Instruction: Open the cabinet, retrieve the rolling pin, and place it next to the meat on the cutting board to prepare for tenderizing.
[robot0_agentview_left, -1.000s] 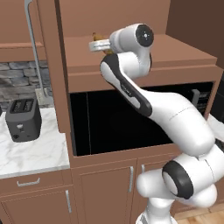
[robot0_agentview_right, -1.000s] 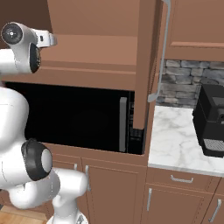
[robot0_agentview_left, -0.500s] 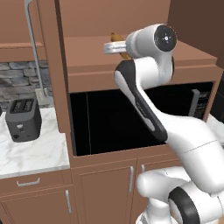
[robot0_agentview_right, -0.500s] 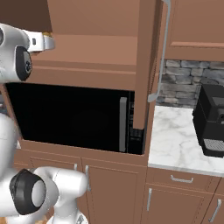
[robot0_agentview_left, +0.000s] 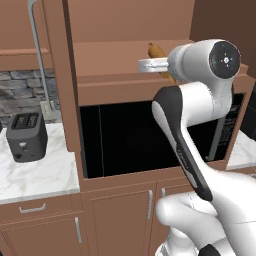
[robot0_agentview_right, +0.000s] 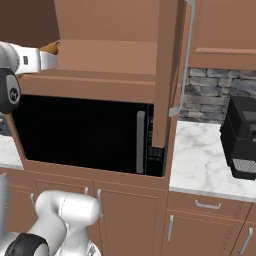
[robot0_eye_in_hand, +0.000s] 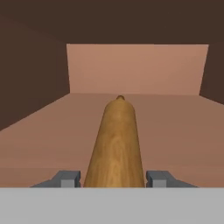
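Note:
The cabinet (robot0_agentview_left: 115, 60) stands open, its door (robot0_agentview_right: 167, 75) swung out edge-on with the long silver handle (robot0_agentview_right: 187, 50) on it. Inside, just above the shelf, is the tan rolling pin (robot0_eye_in_hand: 116, 140), pointing away toward the cabinet's back wall. My gripper (robot0_eye_in_hand: 113, 178) is shut on its middle, one finger on each side. From the left base view the rolling pin (robot0_agentview_left: 155, 50) pokes up behind my white wrist; from the right base view its end (robot0_agentview_right: 50, 47) shows at the cabinet's left edge. The meat and the cutting board are out of view.
A black microwave (robot0_agentview_left: 130, 135) sits in the recess under the cabinet. A dark toaster (robot0_agentview_left: 27, 135) stands on the marble counter (robot0_agentview_left: 40, 175) to the left, and a black coffee machine (robot0_agentview_right: 242, 140) on the counter to the right. Low cabinets with short handles run below.
The arm has swung right in the left base view and left in the right base view, carrying the rolling pin across the cabinet shelf. The jaws have kept the same width.

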